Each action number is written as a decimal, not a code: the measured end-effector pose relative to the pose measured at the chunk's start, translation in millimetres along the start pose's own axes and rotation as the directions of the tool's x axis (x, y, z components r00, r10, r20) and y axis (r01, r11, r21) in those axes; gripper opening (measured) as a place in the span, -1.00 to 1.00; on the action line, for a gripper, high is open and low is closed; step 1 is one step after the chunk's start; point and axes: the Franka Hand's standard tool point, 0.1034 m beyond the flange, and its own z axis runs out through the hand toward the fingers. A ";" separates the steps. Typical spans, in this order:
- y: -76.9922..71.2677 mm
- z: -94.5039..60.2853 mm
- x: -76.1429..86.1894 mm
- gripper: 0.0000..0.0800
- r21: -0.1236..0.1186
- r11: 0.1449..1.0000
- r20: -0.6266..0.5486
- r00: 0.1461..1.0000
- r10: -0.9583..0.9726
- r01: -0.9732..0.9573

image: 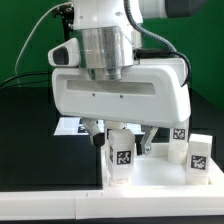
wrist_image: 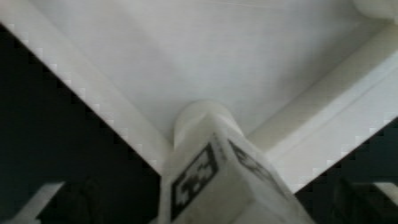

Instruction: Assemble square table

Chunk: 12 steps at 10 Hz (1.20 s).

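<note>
The white square slab (image: 165,182) lies at the front of the exterior view, and its raised rim meets in a corner in the wrist view (wrist_image: 231,60). A white tagged leg (image: 120,152) stands upright at the slab's corner on the exterior view's left, and it also shows in the wrist view (wrist_image: 217,165). My gripper (image: 122,140) hangs straight over this leg with one finger on each side. The fingers (wrist_image: 43,206) stand apart from the leg, so the gripper (wrist_image: 214,212) is open. Two more tagged legs (image: 181,146) (image: 199,153) stand on the exterior view's right.
The marker board (image: 68,127) lies on the black table behind the slab, on the exterior view's left. A green wall and black cables stand behind the arm. The arm's wide white hand body hides what lies right behind the leg.
</note>
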 end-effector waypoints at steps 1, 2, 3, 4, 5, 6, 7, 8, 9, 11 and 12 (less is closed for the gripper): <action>0.8 -0.4 1.6 0.62 -0.009 0.988 -0.007 0.988 -0.156 0.156; -1.3 -1.4 3.7 0.62 -0.020 0.927 -0.021 0.927 -0.376 0.375; -3.3 -1.4 2.5 0.62 -0.019 0.873 -0.016 0.873 -0.488 0.487; -2.5 -1.0 2.6 0.62 -0.019 0.880 -0.016 0.880 -0.475 0.475; -2.2 -0.8 2.6 0.53 -0.019 0.880 -0.016 0.880 -0.474 0.474; -2.2 -0.6 2.6 0.10 -0.019 0.884 -0.016 0.884 -0.468 0.468; -2.2 -0.3 2.4 0.10 -0.017 0.922 -0.017 0.921 -0.388 0.388; -1.9 -0.1 2.5 -0.25 -0.016 0.953 -0.018 0.953 -0.303 0.303; -2.0 -0.1 2.5 -0.29 -0.014 0.972 -0.019 0.971 -0.237 0.236; -2.6 0.5 3.8 -0.29 -0.011 0.999 -0.042 0.999 -0.034 0.034; -2.3 0.4 4.1 -0.29 0.004 0.985 -0.041 0.984 0.173 -0.173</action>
